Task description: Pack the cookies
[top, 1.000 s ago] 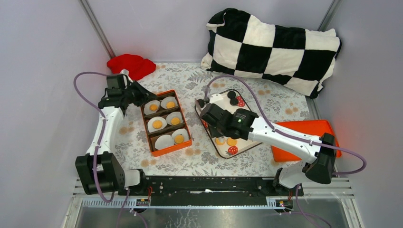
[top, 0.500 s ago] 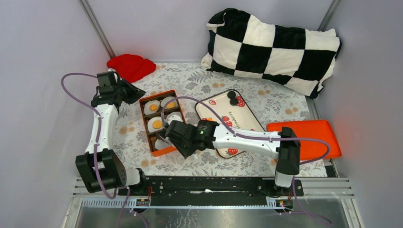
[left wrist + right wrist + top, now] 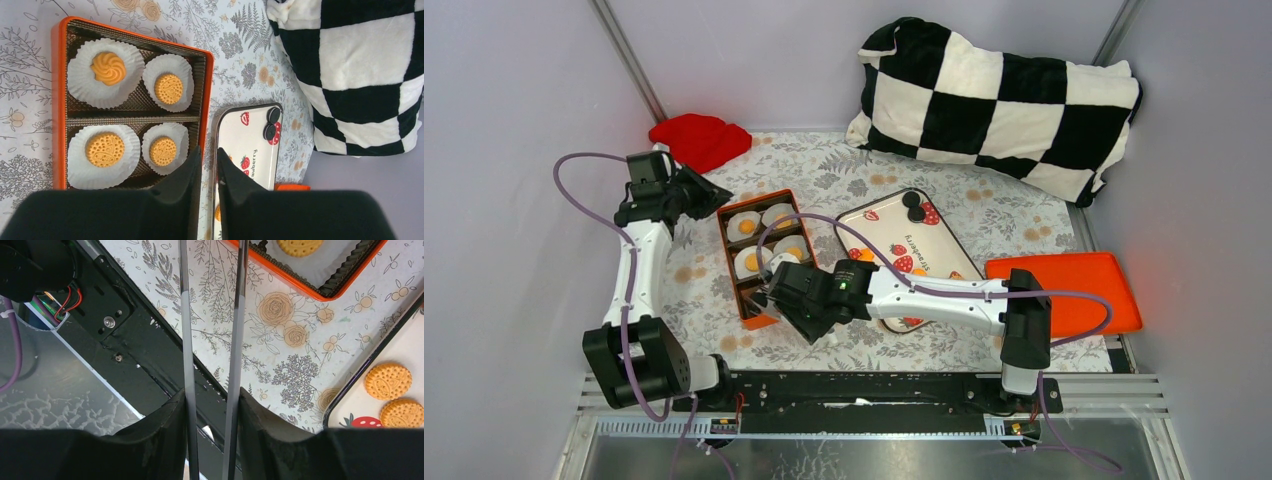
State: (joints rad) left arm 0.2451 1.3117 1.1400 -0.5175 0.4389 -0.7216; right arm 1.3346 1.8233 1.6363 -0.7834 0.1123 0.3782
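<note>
You worked in a lab-style robot booth: plain grey panel walls (image 3: 514,150), metal corner posts (image 3: 629,65), a boxed-in floral-cloth surface (image 3: 824,165).

White arm links (image 3: 636,270), black joints (image 3: 634,365) — looping purple cables (image 3: 574,165), a green light (image 3: 845,283) on the right wrist.

The left arm reaches away from its base, its tool (image 3: 209,150) empty with jaws narrowly parted, while the right arm stretches across leftward, its tool (image 3: 210,402) clamping thin metal tongs (image 3: 186,340).
</note>
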